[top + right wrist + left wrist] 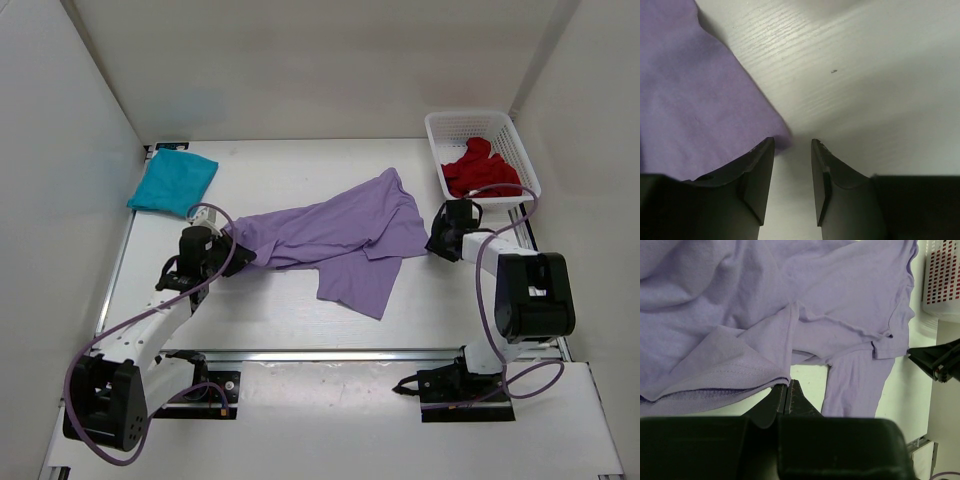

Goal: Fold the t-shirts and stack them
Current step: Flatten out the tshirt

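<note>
The lavender t-shirt (340, 235) lies rumpled across the middle of the table. My left gripper (240, 255) is at its left end, and in the left wrist view the jaws (786, 385) are shut with the shirt's hem (740, 385) pinched at their tips. My right gripper (432, 243) stands at the shirt's right corner. Its jaws (792, 145) are open over bare table, and the cloth's corner (780, 137) lies just past the left fingertip (765, 150). A folded teal t-shirt (172, 182) lies at the back left. The dark red t-shirt (480, 170) is crumpled in the basket.
The white mesh basket (440, 130) stands at the back right corner, just behind my right arm; it also shows in the left wrist view as the basket (940, 280). White walls close in the table on three sides. A metal rail (330, 353) runs along the near edge.
</note>
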Controlling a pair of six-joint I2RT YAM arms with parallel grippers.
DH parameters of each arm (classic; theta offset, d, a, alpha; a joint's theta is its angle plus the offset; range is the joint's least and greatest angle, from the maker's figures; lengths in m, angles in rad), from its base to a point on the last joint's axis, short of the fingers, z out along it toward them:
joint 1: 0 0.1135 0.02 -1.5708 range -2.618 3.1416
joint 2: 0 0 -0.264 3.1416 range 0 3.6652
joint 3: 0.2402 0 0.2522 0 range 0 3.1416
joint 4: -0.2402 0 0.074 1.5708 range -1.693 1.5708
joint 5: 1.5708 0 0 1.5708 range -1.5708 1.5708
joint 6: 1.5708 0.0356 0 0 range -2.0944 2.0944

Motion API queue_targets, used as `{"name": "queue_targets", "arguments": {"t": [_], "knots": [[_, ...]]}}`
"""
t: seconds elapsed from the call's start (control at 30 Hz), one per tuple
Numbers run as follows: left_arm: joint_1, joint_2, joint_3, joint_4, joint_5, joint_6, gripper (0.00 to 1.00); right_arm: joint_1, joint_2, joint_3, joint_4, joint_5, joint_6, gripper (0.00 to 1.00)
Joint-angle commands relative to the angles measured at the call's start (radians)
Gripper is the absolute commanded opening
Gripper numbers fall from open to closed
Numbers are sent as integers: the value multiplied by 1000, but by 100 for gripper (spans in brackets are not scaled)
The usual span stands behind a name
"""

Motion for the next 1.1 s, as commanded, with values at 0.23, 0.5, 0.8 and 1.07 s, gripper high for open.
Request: {"name": "queue_targets", "arguments": {"t": [0.23,0.5,0.8,1.07], "knots": [[7,-7,-1,31,37,17,0,5,94,96,-39,-47,-27,23],[-16,-5,36,6,32,33,0,-15,-61,53,-12,-97,-3,0],[76,16,485,-187,159,65,0,60,-524,400,-353,106,-55,0],[347,-90,678,-107,428,-96,0,692,-463,1215,-631,628,-255,0]]}}
